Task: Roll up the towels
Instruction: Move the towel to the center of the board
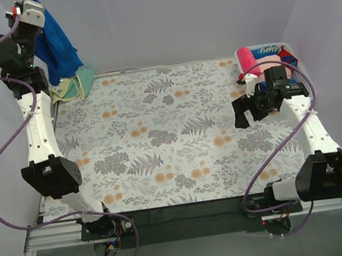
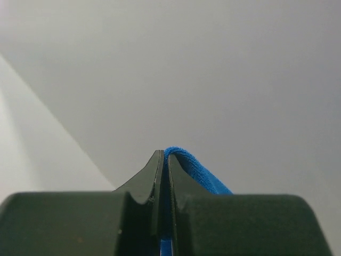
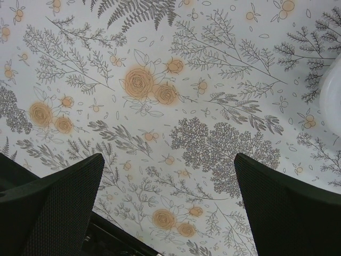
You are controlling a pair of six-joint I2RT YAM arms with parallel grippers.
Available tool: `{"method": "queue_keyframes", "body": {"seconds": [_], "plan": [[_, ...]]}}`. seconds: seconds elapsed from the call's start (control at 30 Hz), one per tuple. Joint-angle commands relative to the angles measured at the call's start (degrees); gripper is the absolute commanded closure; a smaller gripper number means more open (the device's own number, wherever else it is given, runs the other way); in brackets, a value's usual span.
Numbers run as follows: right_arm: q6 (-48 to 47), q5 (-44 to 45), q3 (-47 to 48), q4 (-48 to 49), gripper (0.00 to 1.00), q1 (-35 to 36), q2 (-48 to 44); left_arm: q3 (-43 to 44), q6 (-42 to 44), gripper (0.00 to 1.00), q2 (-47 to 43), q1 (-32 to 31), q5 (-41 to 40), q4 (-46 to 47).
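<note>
My left gripper (image 1: 27,3) is raised high at the far left corner, shut on the royal blue towel (image 1: 56,45), which hangs down from it over the table's back left. In the left wrist view the jaws (image 2: 165,154) pinch the blue towel (image 2: 200,173) between them. Below it the pale yellow towel with a teal-green patch (image 1: 72,87) lies bunched on the floral cloth. My right gripper (image 1: 249,110) is open and empty above the right side of the table; its wrist view shows only floral cloth between the fingers (image 3: 58,197).
A white bin (image 1: 287,49) at the back right holds a rolled pink towel (image 1: 247,58) and other cloth items. The floral tablecloth (image 1: 172,134) covers the table. Grey walls stand close on the left, back and right.
</note>
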Motion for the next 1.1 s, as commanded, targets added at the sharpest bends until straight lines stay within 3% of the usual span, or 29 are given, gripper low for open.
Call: {"method": "queue_keyframes", "body": {"seconds": [0.0,0.1,0.17,0.3,0.37,0.47,0.57,0.67,0.93,1.07], "plan": [[-0.11,-2.28,1.86,-0.02,0.02,-0.2,-2.35,-15.6,-4.33,1.0,-13.83,-5.35,9.87,-3.41],[-0.02,-2.45,2.65,-0.19,0.02,-0.29,-2.01,-26.1,-13.37,1.0,-21.85,-9.58,20.67,-8.86],[-0.2,-2.45,3.18,-0.28,0.02,-0.2,-1.83,-31.98,-24.06,1.0,-24.24,-11.25,29.87,-8.95],[-0.81,-3.86,3.45,-0.63,0.02,-0.2,-1.3,-39.98,-30.53,1.0,-27.13,-12.05,39.48,-9.99],[-1.16,-5.61,3.53,-0.72,0.02,-0.2,-0.69,-46.3,-20.56,1.0,-28.98,-12.14,41.07,-16.47],[-1.95,-9.03,2.66,-0.54,0.03,-0.2,-0.51,-52.99,-7.73,0.91,-27.95,-11.87,41.7,-31.32],[-2.22,-10.27,1.87,-0.02,0.16,2.34,0.54,-56.43,-1.02,0.88,-24.61,-9.51,40.21,-36.98],[-2.04,-10.89,1.16,1.47,0.3,5.24,2.38,-55.74,2.5,0.88,-20.84,-7.66,38.63,-39.88],[2.08,-9.49,6.95,9.55,0.48,18.92,11.43,-46.78,15.86,0.85,-8.01,1.04,32.22,-57.1],[3.84,-5.72,12.66,13.25,0.57,26.94,19.08,-45.63,18.68,0.69,-5.44,2.19,29.4,-61.94]]}}
